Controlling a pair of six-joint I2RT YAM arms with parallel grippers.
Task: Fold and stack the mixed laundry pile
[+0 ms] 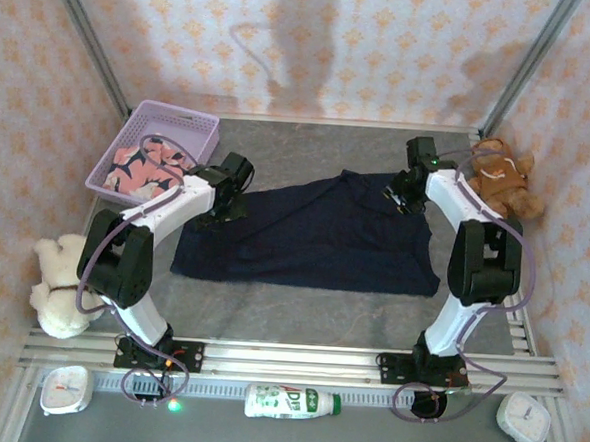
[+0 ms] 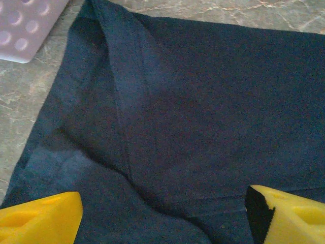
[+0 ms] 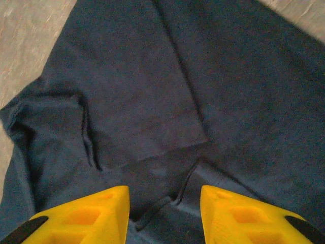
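Note:
The large dark navy garment point(image 1: 309, 232) lies spread flat across the middle of the table. The salmon-pink shark-print garment point(image 1: 143, 167) sits bunched inside the lavender basket point(image 1: 196, 125) at the back left. My left gripper point(image 1: 226, 195) hovers open over the navy garment's point(image 2: 203, 101) left back corner, yellow fingers point(image 2: 43, 218) wide apart, nothing between them. My right gripper point(image 1: 405, 193) stands open above the navy cloth's point(image 3: 152, 91) right back corner, where a hem fold lies between the yellow fingertips point(image 3: 86, 216).
A brown teddy bear point(image 1: 503, 179) sits at the back right, a cream one point(image 1: 59, 287) at the left front. A bottle point(image 1: 292, 401) and two white timers point(image 1: 64, 389) lie in front of the rail. A basket corner point(image 2: 25, 25) shows in the left wrist view.

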